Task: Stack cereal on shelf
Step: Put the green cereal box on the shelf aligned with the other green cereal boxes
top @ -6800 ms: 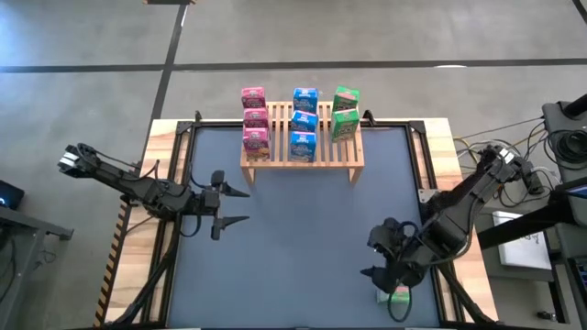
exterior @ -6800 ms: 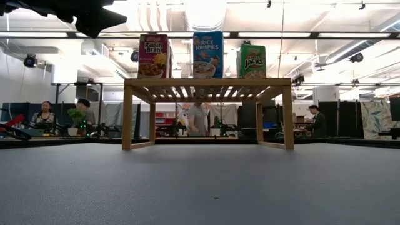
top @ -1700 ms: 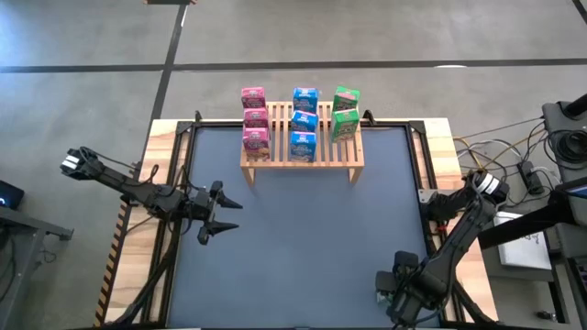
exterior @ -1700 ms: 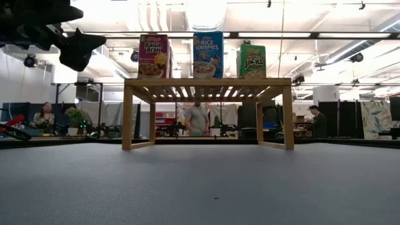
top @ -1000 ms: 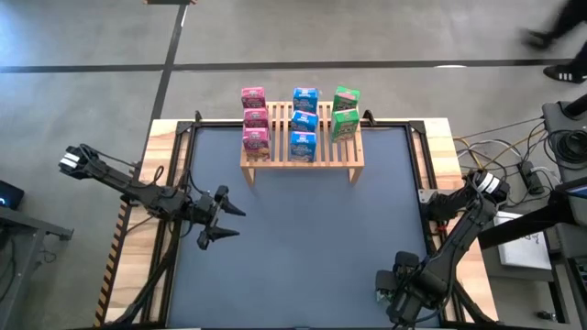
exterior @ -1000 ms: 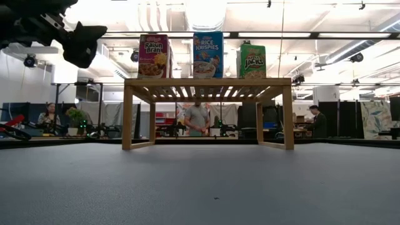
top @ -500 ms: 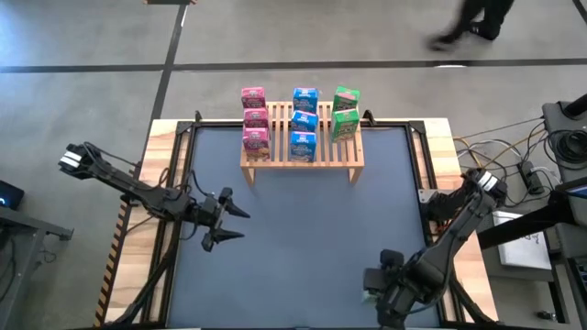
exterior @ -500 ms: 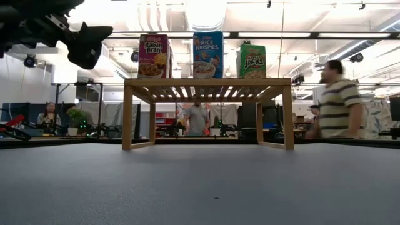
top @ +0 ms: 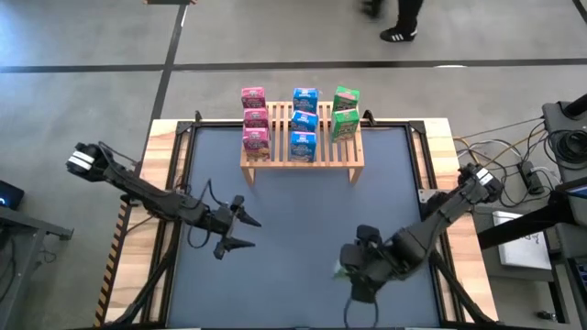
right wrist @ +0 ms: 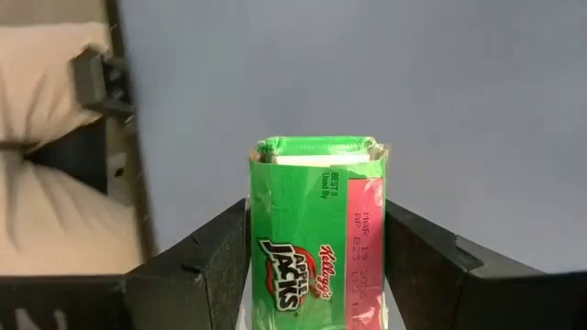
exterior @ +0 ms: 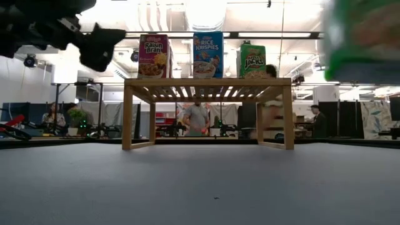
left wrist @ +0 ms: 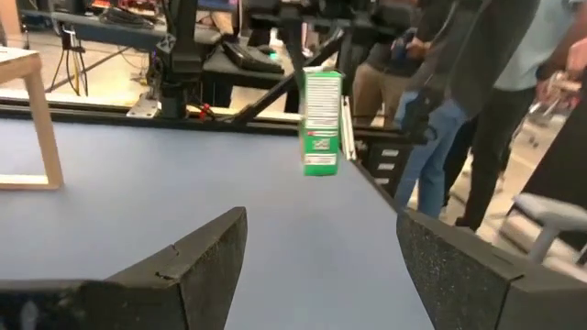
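High view: the left gripper [top: 240, 231] is hovering open over the mat's left half. Eight boxes [top: 302, 121] are sitting on the shelf [top: 303, 156], while the right gripper [top: 347, 273] is clamping a green box [right wrist: 317, 234] above the mat.

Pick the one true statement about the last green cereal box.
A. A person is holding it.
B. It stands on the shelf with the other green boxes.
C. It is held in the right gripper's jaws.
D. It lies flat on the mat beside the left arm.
C: the right wrist view shows the green cereal box clamped between the jaws of the right gripper, away from the shelf.
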